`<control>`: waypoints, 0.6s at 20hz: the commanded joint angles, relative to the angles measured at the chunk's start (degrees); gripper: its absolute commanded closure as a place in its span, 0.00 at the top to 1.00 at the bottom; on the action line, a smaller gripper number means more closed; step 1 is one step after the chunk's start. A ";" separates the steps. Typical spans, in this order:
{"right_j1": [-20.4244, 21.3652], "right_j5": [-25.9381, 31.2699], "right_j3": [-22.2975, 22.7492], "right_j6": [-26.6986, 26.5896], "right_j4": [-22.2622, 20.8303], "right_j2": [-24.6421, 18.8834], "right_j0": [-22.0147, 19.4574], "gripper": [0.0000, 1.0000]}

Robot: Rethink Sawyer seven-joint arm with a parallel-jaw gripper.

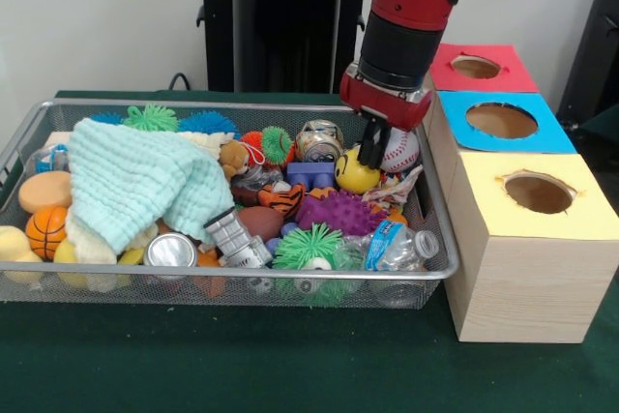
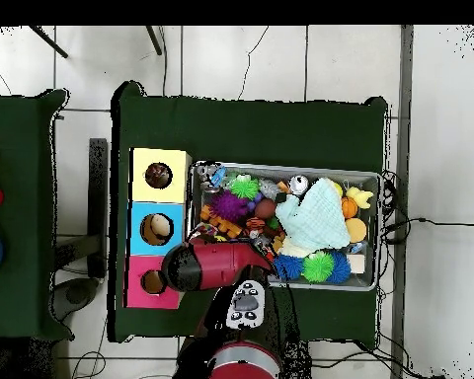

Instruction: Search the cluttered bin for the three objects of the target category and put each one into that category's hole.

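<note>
Yellow smiley ball [image 1: 356, 173] by the wire bin's [image 1: 242, 278] box-side rim | I have the gripper [image 1: 373, 149] down on it, beside a baseball [image 1: 400, 152] | jaws: closed | three-hole box [image 1: 522, 268] abuts the bin, keeping drops short

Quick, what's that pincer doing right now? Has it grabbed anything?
Pincer: down in the wire bin, right at the yellow smiley ball beside the baseball. It is closed; whether it is holding something cannot be told.
</note>
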State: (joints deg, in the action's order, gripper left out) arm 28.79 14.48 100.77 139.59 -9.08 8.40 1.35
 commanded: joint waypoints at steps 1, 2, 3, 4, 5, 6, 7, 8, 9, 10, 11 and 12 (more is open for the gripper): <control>-3.28 -0.55 -4.76 3.86 1.85 -5.39 -0.14 0.00; -3.23 -0.12 -5.03 3.70 1.98 -5.60 -0.37 0.00; -3.06 0.57 -5.37 3.43 2.04 -5.68 -0.49 0.00; -2.89 1.27 -5.71 3.15 2.10 -5.76 -0.61 0.00; -2.35 2.48 -5.85 2.92 2.27 -5.79 -0.64 0.00; -1.48 4.18 -5.88 2.69 2.50 -5.71 -0.52 0.00; -0.50 5.94 -5.83 2.52 2.78 -5.63 -0.37 0.00; 0.20 7.13 -5.80 2.31 2.97 -5.73 -0.43 0.00; 0.90 8.32 -5.76 2.09 3.16 -5.83 -0.50 0.00; 1.23 8.99 -5.79 1.85 3.28 -6.07 -0.70 0.00; 1.34 9.29 -5.91 1.89 3.41 -6.04 -0.69 0.00; 1.47 9.79 -6.08 1.88 3.57 -6.08 -0.71 0.00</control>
State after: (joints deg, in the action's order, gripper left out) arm 29.08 16.79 99.37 139.59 -8.38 8.09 1.38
